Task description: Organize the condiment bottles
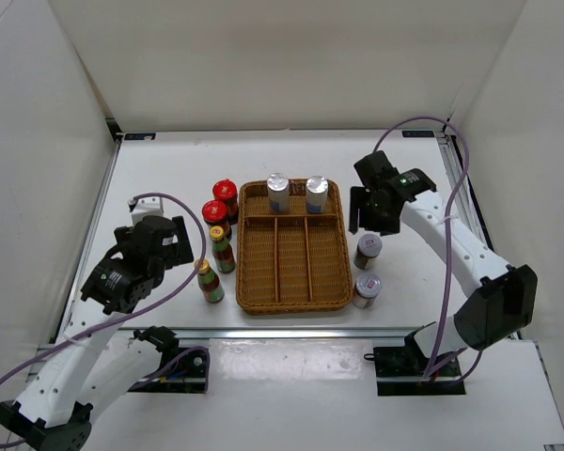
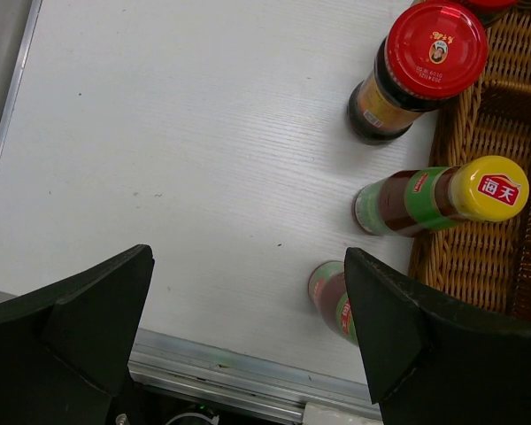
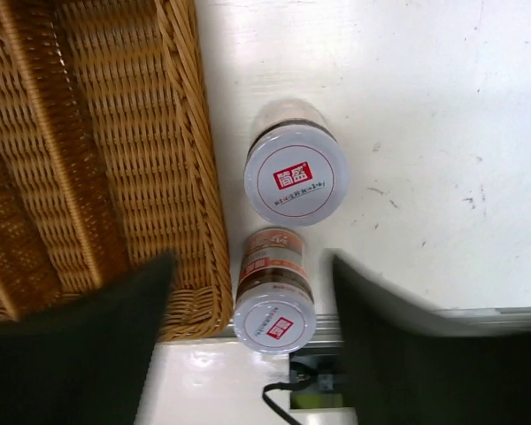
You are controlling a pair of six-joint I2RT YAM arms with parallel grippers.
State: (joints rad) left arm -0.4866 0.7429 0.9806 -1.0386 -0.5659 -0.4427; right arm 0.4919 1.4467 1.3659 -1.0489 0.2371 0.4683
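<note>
From above, the wicker tray [image 1: 245, 268] sits mid-table [image 1: 169, 178]. Its far cross compartment holds two silver-capped shakers upright, the left tray shaker [image 1: 278, 192] and the right tray shaker [image 1: 317, 194]. The three long compartments show only weave.

Just right of the tray stand the far table shaker [image 1: 368, 250] and the near table shaker [image 1: 367, 289]. Along the tray's left side, from far to near, are the far red-capped jar [image 1: 226, 195], the near red-capped jar [image 1: 215, 216], the far yellow-capped bottle [image 1: 222, 247] and the near yellow-capped bottle [image 1: 209, 281]. The left claw [image 1: 180, 242] hangs left of the yellow-capped bottles. The right claw [image 1: 362, 218] hangs just beyond the far table shaker.

In the left wrist view, the left claw [image 2: 248, 266] is spread wide over bare table, gripping nothing. To its right stand the near red-capped jar [image 2: 429, 53] and the far yellow-capped bottle [image 2: 442, 197], close to the tray's wall [image 2: 465, 257]. The near yellow-capped bottle [image 2: 329, 297] is half hidden behind the right finger.

In the right wrist view, the right claw [image 3: 252, 261] is also spread wide with nothing in its grip, its fingers blurred. The far table shaker [image 3: 296, 180] and the near table shaker [image 3: 274, 323] stand just beside the tray's right wall [image 3: 195, 177], the nearer one close to the table's near edge.
</note>
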